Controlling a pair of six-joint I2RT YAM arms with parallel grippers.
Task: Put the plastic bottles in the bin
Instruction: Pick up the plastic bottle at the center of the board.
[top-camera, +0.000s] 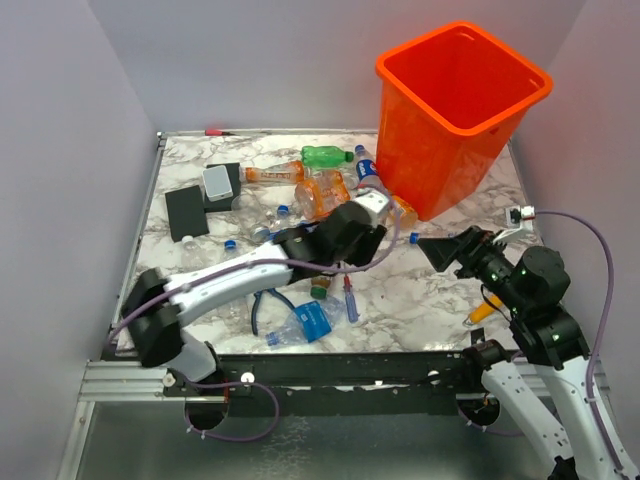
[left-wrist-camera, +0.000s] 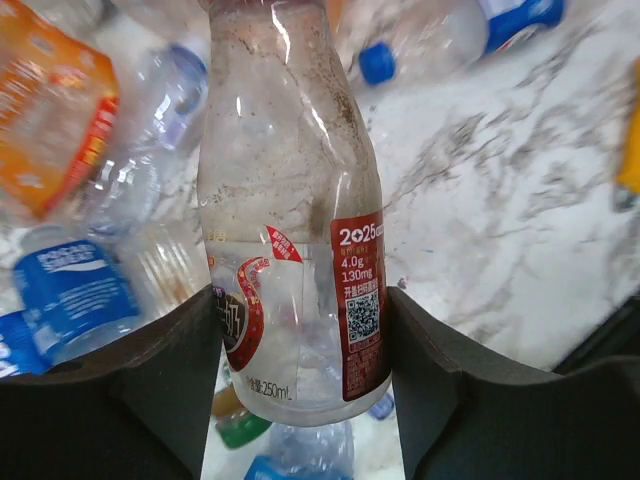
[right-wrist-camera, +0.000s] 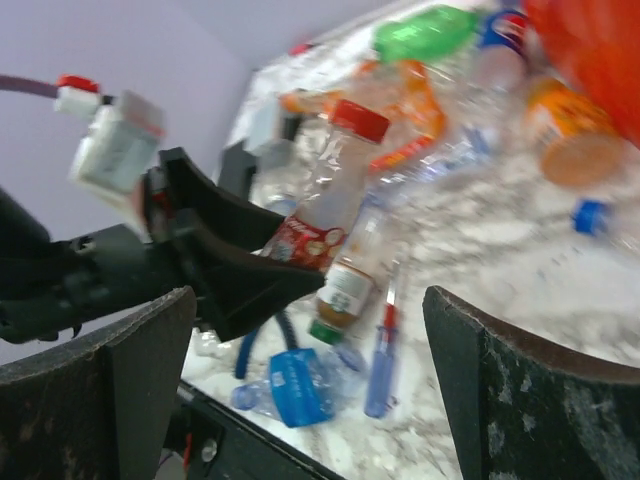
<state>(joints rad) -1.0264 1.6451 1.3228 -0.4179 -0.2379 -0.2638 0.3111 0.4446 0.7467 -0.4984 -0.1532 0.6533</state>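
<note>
Bottle (left-wrist-camera: 290, 220), clear with a red label, sits clamped at its lower end between the left fingers (left-wrist-camera: 120, 400), just left of the bin (top-camera: 440, 150). The right fingers (right-wrist-camera: 520, 400) gape empty on the bin's near side. Gripped low on slick plastic, the bottle may pivot or slip and clip the tall rim.

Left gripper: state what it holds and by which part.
The left gripper clamps a clear plastic bottle with a red label by its lower body, one finger pressed against each side at label height.
</note>
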